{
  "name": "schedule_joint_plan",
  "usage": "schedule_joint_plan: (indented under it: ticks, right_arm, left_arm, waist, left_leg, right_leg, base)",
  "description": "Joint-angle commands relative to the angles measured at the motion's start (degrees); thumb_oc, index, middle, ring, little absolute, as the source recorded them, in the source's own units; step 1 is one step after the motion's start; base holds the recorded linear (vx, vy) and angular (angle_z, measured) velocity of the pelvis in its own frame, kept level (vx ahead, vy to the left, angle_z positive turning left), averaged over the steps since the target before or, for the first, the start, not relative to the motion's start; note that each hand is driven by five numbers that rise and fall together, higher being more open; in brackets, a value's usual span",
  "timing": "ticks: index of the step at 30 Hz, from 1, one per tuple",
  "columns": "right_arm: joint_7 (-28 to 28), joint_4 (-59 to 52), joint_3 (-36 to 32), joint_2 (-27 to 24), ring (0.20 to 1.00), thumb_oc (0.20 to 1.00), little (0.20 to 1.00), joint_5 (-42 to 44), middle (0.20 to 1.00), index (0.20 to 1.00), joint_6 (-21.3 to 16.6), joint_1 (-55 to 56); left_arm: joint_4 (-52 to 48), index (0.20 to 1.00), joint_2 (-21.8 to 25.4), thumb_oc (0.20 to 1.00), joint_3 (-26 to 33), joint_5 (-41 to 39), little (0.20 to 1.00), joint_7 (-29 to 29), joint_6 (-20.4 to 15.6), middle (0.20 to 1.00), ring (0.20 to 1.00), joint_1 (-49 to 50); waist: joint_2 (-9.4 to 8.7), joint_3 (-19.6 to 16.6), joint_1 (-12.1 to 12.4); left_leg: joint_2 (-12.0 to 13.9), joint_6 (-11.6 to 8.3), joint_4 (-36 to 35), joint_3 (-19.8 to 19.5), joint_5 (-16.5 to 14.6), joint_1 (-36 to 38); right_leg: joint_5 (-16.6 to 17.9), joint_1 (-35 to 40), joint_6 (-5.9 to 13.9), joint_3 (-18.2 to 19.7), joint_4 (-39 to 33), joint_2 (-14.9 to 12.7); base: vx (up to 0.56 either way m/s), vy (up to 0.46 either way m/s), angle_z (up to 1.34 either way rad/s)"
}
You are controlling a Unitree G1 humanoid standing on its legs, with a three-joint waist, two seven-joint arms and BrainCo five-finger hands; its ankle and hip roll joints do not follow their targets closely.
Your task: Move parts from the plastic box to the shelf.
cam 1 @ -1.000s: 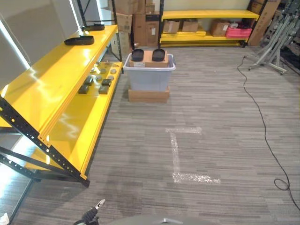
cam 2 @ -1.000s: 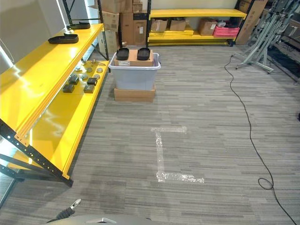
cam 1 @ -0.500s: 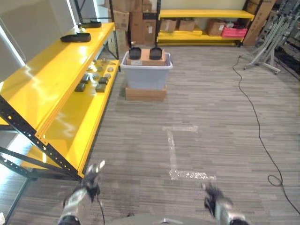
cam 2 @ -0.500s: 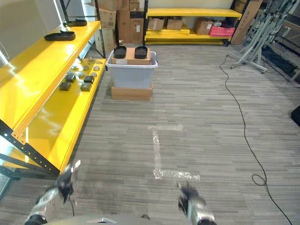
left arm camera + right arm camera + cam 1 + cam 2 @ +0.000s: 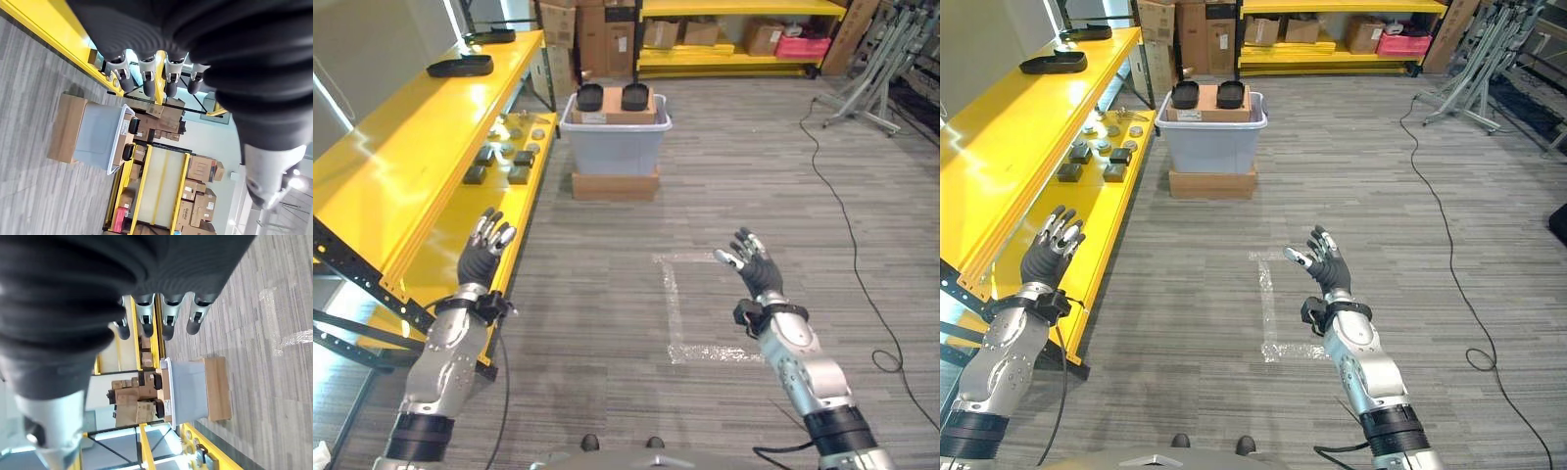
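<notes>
- Step in hand, as judged from the scene: approach the plastic box (image 5: 614,147), which stands well ahead of the robot on a flat cardboard box (image 5: 615,185), just beside the end of the yellow shelf (image 5: 401,181).
- Close the gap to the box before any reach; both hands are well short of it.
- Two black parts (image 5: 612,97) sit on a cardboard insert across the top of the box. Take these from above.
- More small parts (image 5: 499,164) lie on the lower shelf level; aim for bare shelf surface beside them.
- Left hand (image 5: 481,257): raised near the shelf edge, fingers straight and spread, holding and touching nothing.
- Right hand (image 5: 753,268): raised over the floor tape mark (image 5: 677,318), fingers extended, empty.
</notes>
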Motion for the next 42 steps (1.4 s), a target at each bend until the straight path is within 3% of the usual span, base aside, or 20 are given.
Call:
schedule_joint_plan:
  ticks: [1, 7, 11, 12, 13, 14, 17, 19, 22, 23, 29, 30, 31, 33, 34, 36, 37, 39, 40, 42]
  right_arm:
    - [0.8, -1.7, -0.1, 0.9, 1.0, 1.0, 1.0, 4.1, 1.0, 1.0, -1.3, -1.3]
    - [1.3, -1.4, 0.8, 1.7, 1.0, 1.0, 1.0, 4.1, 1.0, 1.0, -1.9, -0.6]
    - [0.1, -1.4, 2.1, 2.5, 1.0, 1.0, 1.0, 2.6, 1.0, 1.0, -3.4, -0.8]
    - [-0.3, -1.5, 2.2, 2.7, 1.0, 1.0, 1.0, 2.8, 1.0, 1.0, -3.8, -0.8]
    - [-0.8, -2.4, 1.9, 3.0, 1.0, 1.0, 1.0, 2.8, 1.0, 1.0, -4.1, -0.1]
    - [-0.7, -2.9, 1.7, 2.9, 1.0, 1.0, 1.0, 2.7, 1.0, 1.0, -4.1, 0.5]
    - [0.6, -4.2, 0.5, 2.5, 1.0, 1.0, 1.0, 3.3, 1.0, 1.0, -3.3, 2.1]
    - [2.3, -4.0, 0.0, 2.2, 1.0, 1.0, 1.0, 3.9, 1.0, 1.0, -3.6, 2.5]
    - [4.3, -2.4, -0.6, 0.9, 1.0, 1.0, 1.0, 5.3, 1.0, 1.0, -4.5, 1.3]
    - [5.3, -1.4, -1.0, -0.1, 1.0, 1.0, 1.0, 6.9, 1.0, 1.0, -4.1, 0.6]
    - [6.7, -1.7, -1.7, -0.7, 1.0, 1.0, 1.0, 6.5, 1.0, 1.0, -5.1, 2.9]
    - [6.1, -1.8, -1.6, -0.8, 1.0, 1.0, 1.0, 6.3, 1.0, 1.0, -4.4, 2.8]
    - [5.9, -2.2, -1.8, -1.6, 1.0, 1.0, 1.0, 6.8, 1.0, 1.0, -3.8, 2.6]
    - [6.2, -2.4, -2.3, -3.1, 1.0, 1.0, 1.0, 7.1, 1.0, 1.0, -3.3, 2.3]
    - [6.8, -2.2, -2.9, -4.3, 1.0, 1.0, 1.0, 7.5, 1.0, 1.0, -2.3, 2.1]
    - [7.1, -1.3, -2.9, -5.3, 1.0, 1.0, 1.0, 7.9, 1.0, 1.0, -2.0, 1.6]
    - [7.4, -0.5, -2.8, -6.0, 1.0, 1.0, 1.0, 7.8, 1.0, 1.0, -2.3, 1.5]
    - [7.5, 0.2, -3.3, -6.5, 1.0, 1.0, 1.0, 8.1, 1.0, 1.0, -2.5, 2.0]
    - [7.9, 1.0, -4.0, -6.8, 1.0, 1.0, 1.0, 8.6, 1.0, 1.0, -3.4, 2.9]
    - [7.8, 1.9, -4.7, -6.4, 1.0, 1.0, 1.0, 9.6, 1.0, 1.0, -3.4, 3.4]
  left_arm:
    - [1.0, 1.0, 1.2, 1.0, 0.7, -1.2, 1.0, 0.8, -0.1, 1.0, 1.0, -1.7]
    - [0.7, 1.0, 1.4, 1.0, -0.1, -1.8, 1.0, -0.9, 1.5, 1.0, 1.0, -0.7]
    - [0.7, 1.0, 2.4, 1.0, -1.5, -1.9, 1.0, -2.7, 1.7, 1.0, 1.0, -1.4]
    - [0.9, 1.0, 2.5, 1.0, -1.8, -1.9, 1.0, -2.8, 1.6, 1.0, 1.0, -1.7]
    - [1.1, 1.0, 2.7, 1.0, -2.0, -1.2, 1.0, -3.4, 1.8, 1.0, 1.0, -2.1]
    - [1.2, 1.0, 3.0, 1.0, -2.0, -1.1, 1.0, -4.2, 1.8, 1.0, 1.0, -2.1]
    - [0.6, 1.0, 3.2, 1.0, -1.1, -0.3, 1.0, -5.8, 1.8, 1.0, 1.0, -0.6]
    - [-0.6, 1.0, 3.6, 1.0, -0.4, -1.1, 1.0, -6.6, 1.7, 1.0, 1.0, 0.9]
    - [-1.3, 1.0, 4.4, 1.0, -0.7, -1.3, 1.0, -6.7, 1.3, 1.0, 1.0, 1.9]
    - [-0.4, 1.0, 4.3, 1.0, -1.6, -1.0, 1.0, -7.2, 0.2, 1.0, 1.0, 2.4]
    - [1.4, 1.0, 3.6, 1.0, -2.6, -3.0, 1.0, -9.3, -3.0, 1.0, 1.0, 4.4]
    - [1.7, 1.0, 3.4, 1.0, -2.6, -4.6, 1.0, -9.2, -3.3, 1.0, 1.0, 4.7]
    - [1.3, 1.0, 3.1, 1.0, -2.7, -6.9, 1.0, -9.3, -2.7, 1.0, 1.0, 5.3]
    - [1.3, 1.0, 2.4, 1.0, -3.2, -9.4, 1.0, -8.6, -2.6, 1.0, 1.0, 5.1]
    - [1.5, 1.0, 1.7, 1.0, -3.6, -10.7, 1.0, -7.6, -2.3, 1.0, 1.0, 4.5]
    - [2.0, 1.0, 0.9, 1.0, -4.1, -11.0, 1.0, -6.1, -2.4, 1.0, 1.0, 3.7]
    - [2.6, 1.0, 0.0, 1.0, -4.4, -11.7, 1.0, -5.3, -2.1, 1.0, 1.0, 3.1]
    - [3.5, 1.0, -0.9, 1.0, -4.7, -11.3, 1.0, -5.3, -1.9, 1.0, 1.0, 2.7]
    - [4.1, 1.0, -1.2, 1.0, -4.7, -10.5, 1.0, -5.5, -2.0, 1.0, 1.0, 2.5]
    - [4.9, 1.0, -1.4, 1.0, -4.4, -11.1, 1.0, -6.3, -2.3, 1.0, 1.0, 2.2]
  waist:
    - [-1.84, -2.3, 0.8]
    - [-1.51, -1.9, 0.9]
    - [-0.57, 0.5, 0.6]
    - [-0.37, 1.0, 0.4]
    - [0.4, 2.2, 0.1]
    - [0.79, 2.8, -0.1]
    - [1.21, 3.8, -0.4]
    - [0.64, 4.1, -0.5]
    - [-1.6, 4.4, -0.7]
    - [-1.97, 4.9, -0.6]
    - [-3.36, 3.7, -1.6]
    - [-3.51, 3.4, -1.7]
    - [-3.49, 2.9, -1.7]
    - [-3.34, 2.0, -2.2]
    - [-3.33, 1.5, -2.6]
    - [-3.8, 1.5, -2.9]
    - [-4.4, 1.7, -3.1]
    - [-4.66, 2.1, -3.1]
    - [-5.32, 3.0, -2.8]
    - [-5.46, 3.9, -2.4]
  left_leg:
    - [-1.7, 0.23, 0.5, -1.7, -2.9, -1.1]
    - [-2.6, 1.17, 1.0, -2.3, -3.2, -1.7]
    - [-4.7, 4.34, 4.5, -3.6, -4.1, -3.8]
    - [-5.2, 5.03, 5.1, -3.9, -4.2, -4.3]
    - [-5.9, 6.07, 6.7, -4.7, -4.9, -5.0]
    - [-6.2, 6.54, 8.0, -4.7, -5.6, -5.5]
    - [-6.8, 6.99, 10.7, -4.0, -7.1, -6.4]
    - [-7.6, 6.7, 11.8, -4.1, -8.5, -6.4]
    - [-9.2, 5.53, 12.7, -5.3, -11.3, -4.6]
    - [-8.9, 5.33, 13.2, -5.6, -12.8, -2.5]
    - [-6.5, 4.18, 15.8, -6.1, -16.1, -0.5]
    - [-5.7, 3.77, 16.4, -6.0, -16.6, 0.1]
    - [-2.8, 1.82, 16.6, -5.7, -16.1, 2.6]
    - [0.5, -0.21, 17.6, -4.6, -12.6, 4.0]
    - [2.8, -1.37, 20.9, -3.3, -8.4, 3.1]
    - [4.6, -2.31, 30.0, -1.5, -4.6, 0.0]
    - [5.8, -2.81, 38.9, -0.2, -2.2, -3.8]
    - [5.7, -2.56, 46.7, -0.6, -1.1, -9.5]
    - [3.6, -1.49, 50.4, -0.6, -1.7, -15.0]
    - [1.6, -0.46, 48.4, 0.5, -3.5, -19.3]
  right_leg:
    - [-1.1, -0.6, 5.02, -1.8, 1.5, -3.6]
    - [-1.7, -1.9, 5.53, -0.9, 4.1, -4.3]
    - [-1.7, -7.3, 6.82, 1.3, 17.0, -6.2]
    - [-0.8, -9.0, 7.19, 1.8, 21.1, -6.7]
    - [2.3, -13.6, 6.9, 2.9, 31.5, -7.6]
    - [3.6, -16.7, 6.63, 3.4, 37.1, -7.9]
    - [4.4, -22.3, 6.14, 3.7, 44.1, -7.5]
    - [4.8, -22.9, 6.19, 2.9, 36.8, -6.7]
    - [4.2, -19.7, 6.98, 2.7, 10.3, -6.5]
    - [6.2, -18.5, 8.0, 1.5, 0.1, -6.6]
    - [6.5, -16.1, 8.17, 3.1, 0.8, -6.5]
    - [6.1, -16.2, 8.05, 3.3, 3.9, -6.5]
    - [5.1, -16.2, 7.24, 2.8, 8.4, -6.1]
    - [3.4, -15.1, 5.84, 1.4, 10.5, -4.9]
    - [2.0, -13.1, 4.7, 0.5, 9.9, -3.9]
    - [0.7, -11.2, 3.18, -0.2, 9.4, -3.2]
    - [0.1, -9.6, 1.87, -0.6, 8.8, -2.7]
    - [-0.3, -8.3, 0.71, -0.9, 8.4, -1.9]
    - [-0.4, -6.6, 0.24, -0.4, 8.0, -1.6]
    - [-1.1, -4.1, 0.25, -0.5, 7.2, -0.9]
  base:
    - [0.05, 0.06, -0.03]
    - [0.04, 0.095, -0.06]
    - [0.03, 0.203, -0.07]
    - [0.03, 0.24, -0.05]
    - [0.04, 0.245, -0.09]
    - [0.04, 0.199, -0.06]
    - [0.09, 0.087, 0.0]
    - [0.24, -0.067, -0.22]
    - [0.43, -0.228, -0.14]
    - [0.53, -0.248, -0.07]
    - [0.51, -0.325, 0.18]
    - [0.48, -0.335, 0.46]
    - [0.58, -0.415, 0.28]
    - [0.49, -0.364, 0.16]
    - [0.4, -0.333, 0.11]
    - [0.32, -0.316, 0.3]
    - [0.29, -0.324, 0.21]
    - [0.27, -0.277, -0.12]
    - [0.25, -0.185, -0.12]
    - [0.28, -0.1, -0.03]
